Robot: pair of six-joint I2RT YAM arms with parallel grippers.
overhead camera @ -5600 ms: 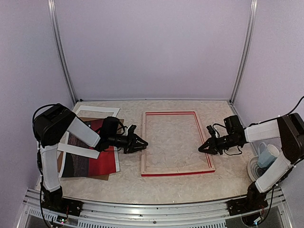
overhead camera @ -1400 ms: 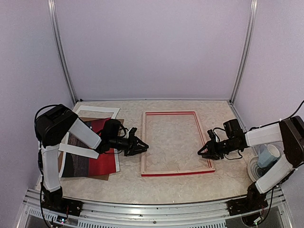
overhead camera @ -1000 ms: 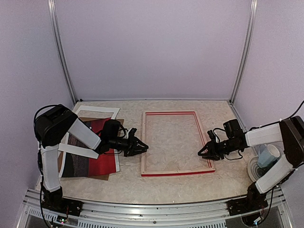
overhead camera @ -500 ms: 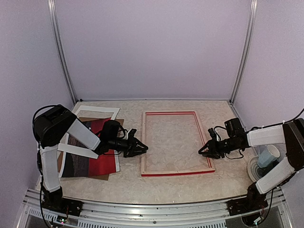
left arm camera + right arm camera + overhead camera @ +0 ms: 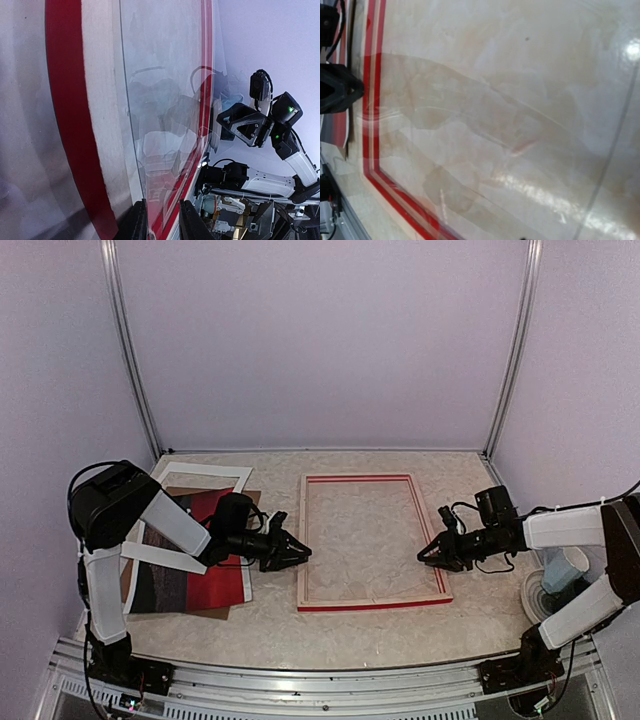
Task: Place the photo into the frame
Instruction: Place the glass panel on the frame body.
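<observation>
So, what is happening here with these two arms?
Two robot arms are working at the frame, which lies flat on the table. The left claw is at its left rail, the right claw at its right rail. Both wrist views show a clear pane there, but I cannot tell if either claw grips anything. The photo lies to the left on a brown board, not yet in the frame.

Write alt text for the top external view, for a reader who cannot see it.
A red picture frame lies flat in the middle of the table, with the left gripper at its left rail and the right gripper at its right rail. The red sunset photo lies further left beneath the left arm, together with a white mat.
</observation>
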